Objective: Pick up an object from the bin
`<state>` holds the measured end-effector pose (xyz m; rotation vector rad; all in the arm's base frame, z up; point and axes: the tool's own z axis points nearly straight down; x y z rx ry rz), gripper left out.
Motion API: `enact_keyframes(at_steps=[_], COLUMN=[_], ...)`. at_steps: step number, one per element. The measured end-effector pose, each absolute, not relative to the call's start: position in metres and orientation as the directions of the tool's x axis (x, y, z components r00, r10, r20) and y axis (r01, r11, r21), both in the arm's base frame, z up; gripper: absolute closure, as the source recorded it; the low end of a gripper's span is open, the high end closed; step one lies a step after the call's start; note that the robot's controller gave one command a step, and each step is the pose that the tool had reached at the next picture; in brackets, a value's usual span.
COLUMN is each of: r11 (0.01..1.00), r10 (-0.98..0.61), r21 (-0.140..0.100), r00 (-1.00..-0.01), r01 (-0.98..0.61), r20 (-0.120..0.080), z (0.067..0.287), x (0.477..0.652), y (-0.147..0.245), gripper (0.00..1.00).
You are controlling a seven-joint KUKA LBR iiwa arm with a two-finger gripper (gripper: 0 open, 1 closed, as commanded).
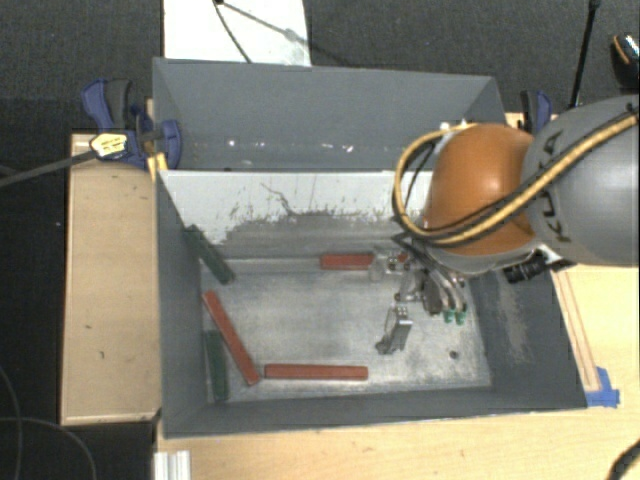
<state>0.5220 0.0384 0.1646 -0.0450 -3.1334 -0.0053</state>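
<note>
My gripper (393, 334) hangs low over the bin floor right of centre, with no thing seen in it. A short red stick (346, 262) lies flat along the back wall, up and to the left of the gripper. A longer red stick (315, 372) lies along the front wall, its right end a little down and left of the gripper. Neither stick touches the gripper.
Along the left side lie a diagonal red stick (230, 337), a dark green stick (215, 366) in the front left corner and another dark green stick (208, 255) at the back left. The arm's orange cover and cables hang over the bin's right part.
</note>
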Motion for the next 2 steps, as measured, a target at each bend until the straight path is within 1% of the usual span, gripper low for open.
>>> enact_keyframes(at_steps=[1, 2], r11=[0.991, 0.992], r10=[-0.133, -0.126], r21=[0.002, 0.001], r00=[-0.991, -0.992], r01=[-0.133, -0.126], r20=[0.0, -0.003], z=[0.0679, 0.0702], x=[0.4864, 0.4877], y=[0.1244, 0.1214], gripper=[0.0, 1.0])
